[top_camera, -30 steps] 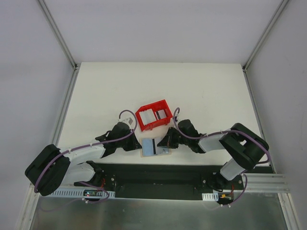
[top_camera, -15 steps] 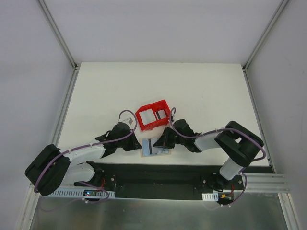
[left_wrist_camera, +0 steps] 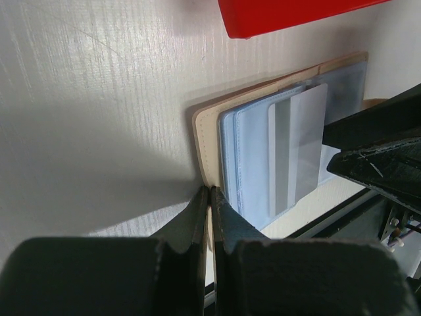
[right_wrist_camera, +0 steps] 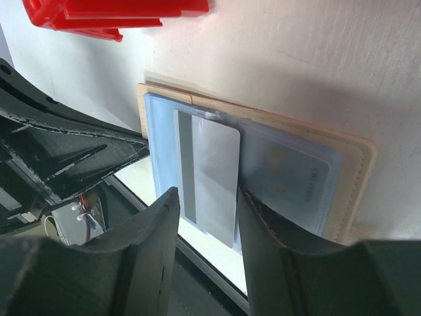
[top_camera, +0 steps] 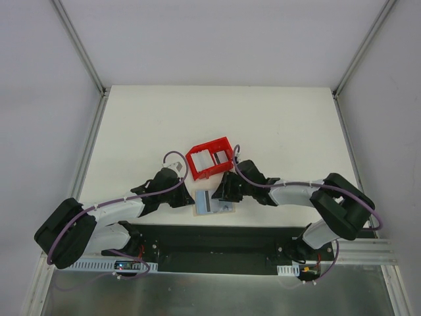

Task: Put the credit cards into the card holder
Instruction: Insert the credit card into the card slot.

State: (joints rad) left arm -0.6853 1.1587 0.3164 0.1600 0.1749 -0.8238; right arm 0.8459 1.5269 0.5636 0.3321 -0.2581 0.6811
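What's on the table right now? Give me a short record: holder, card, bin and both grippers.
card holder: open flat, blue lining up, near edge of the table
striped card: lying on the lining, dark stripe up
red bin: just beyond the holder
left gripper: shut, tips at the holder's tan edge
right gripper: open, fingers straddling the card

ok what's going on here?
Loading cards: the card holder lies open at the near edge of the table. The left pincer is shut, tips at its tan edge. The right pincer is open astride a striped card lying on the blue sleeves, not gripping it. The red bin sits just behind.
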